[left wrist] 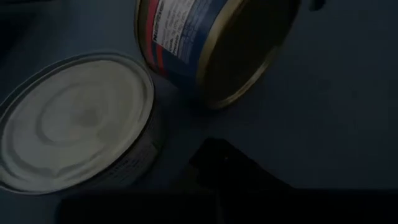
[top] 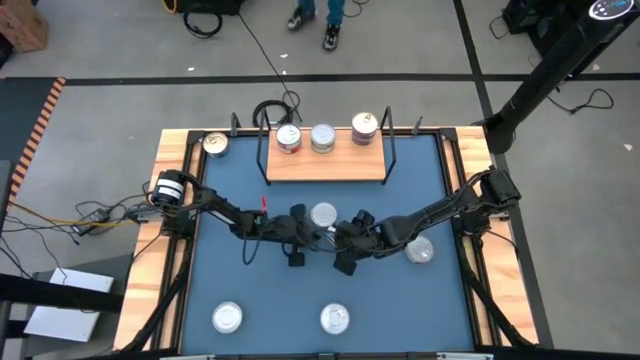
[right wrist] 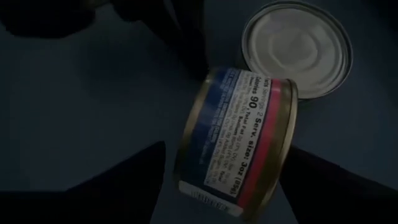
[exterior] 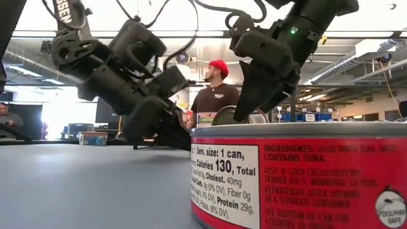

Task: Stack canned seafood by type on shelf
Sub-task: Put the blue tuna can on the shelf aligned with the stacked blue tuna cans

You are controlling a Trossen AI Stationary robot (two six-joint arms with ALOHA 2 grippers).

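Your blue bench (top: 220, 270) carries everything here. At its far edge stands the wooden shelf (top: 325, 167), with three cans (top: 322, 137) in a row on it, and another gold-lidded can (top: 215, 144) sits in the bench's far corner to the shelf's left. Both dark arms reach in to mid-bench, where their tips nearly meet.

Your right end effector (right wrist: 217, 177) has its fingers spread wide on either side of a tipped can with a blue and red label (right wrist: 236, 146), which stands on its edge; you cannot tell whether the fingers touch it. Just beside it, an upright silver-lidded can (top: 323, 214) rests on the bench. Your left end effector (top: 297, 252) is closed and empty, close to those two cans.

Three more silver-lidded cans lie apart: one by the right arm (top: 419, 250), two along the near edge (top: 228, 318).
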